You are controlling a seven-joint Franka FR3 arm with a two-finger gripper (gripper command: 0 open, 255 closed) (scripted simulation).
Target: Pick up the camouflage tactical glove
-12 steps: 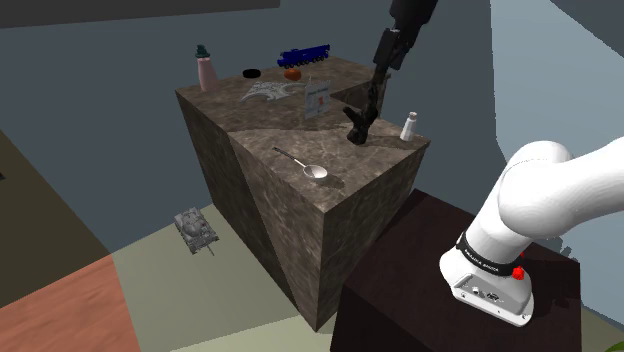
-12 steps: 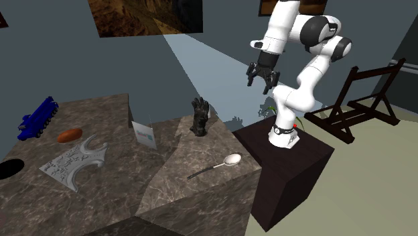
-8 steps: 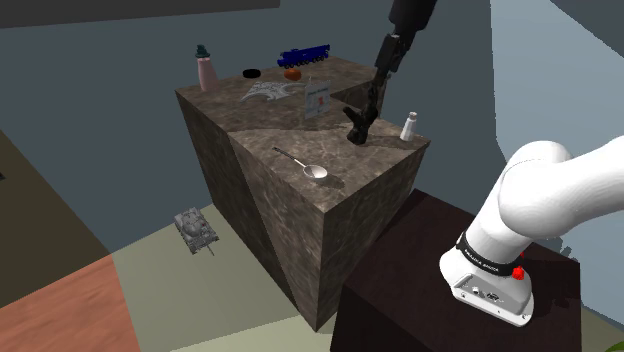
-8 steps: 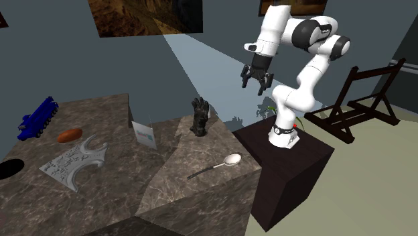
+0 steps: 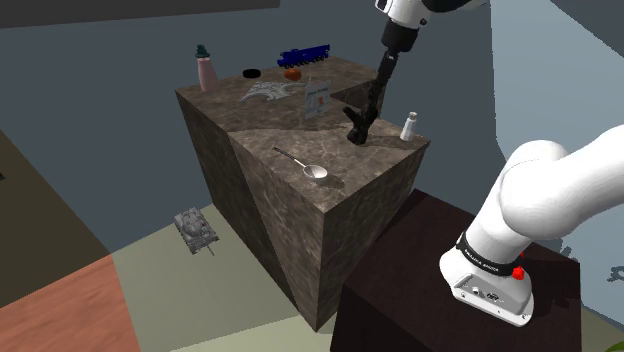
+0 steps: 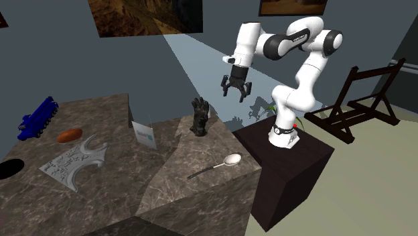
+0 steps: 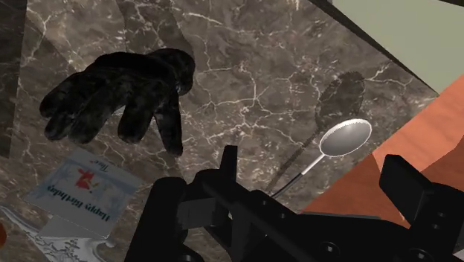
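Observation:
The glove (image 5: pixel 359 126) is drawn dark, almost black. It stands upright, fingers up, on the brown marble block (image 5: pixel 290 230) near the edge that faces my stand. In the second exterior view my gripper (image 6: pixel 236 92) hangs in the air above the glove (image 6: pixel 199 118), offset toward that view's right, and touches nothing. Its fingers stand apart and hold nothing. In the wrist view the glove (image 7: pixel 123 100) lies ahead of the gripper (image 7: pixel 314 160) and off to one side, well beyond the fingertips. In the shoulder view the gripper (image 5: pixel 387 64) is just above the glove's top.
A metal spoon (image 6: pixel 230 159) lies near the block's corner, a birthday card (image 6: pixel 144 134) stands beside the glove, and a white shaker (image 5: pixel 409 126) is close to the edge. Further back are a grey ornate piece (image 6: pixel 74 161), an orange object (image 6: pixel 69 135) and a blue toy (image 6: pixel 37 117).
The arm has swung the gripper toward the glove: leftward and slightly lower in the second exterior view. The fingers stay apart. The glove has not moved.

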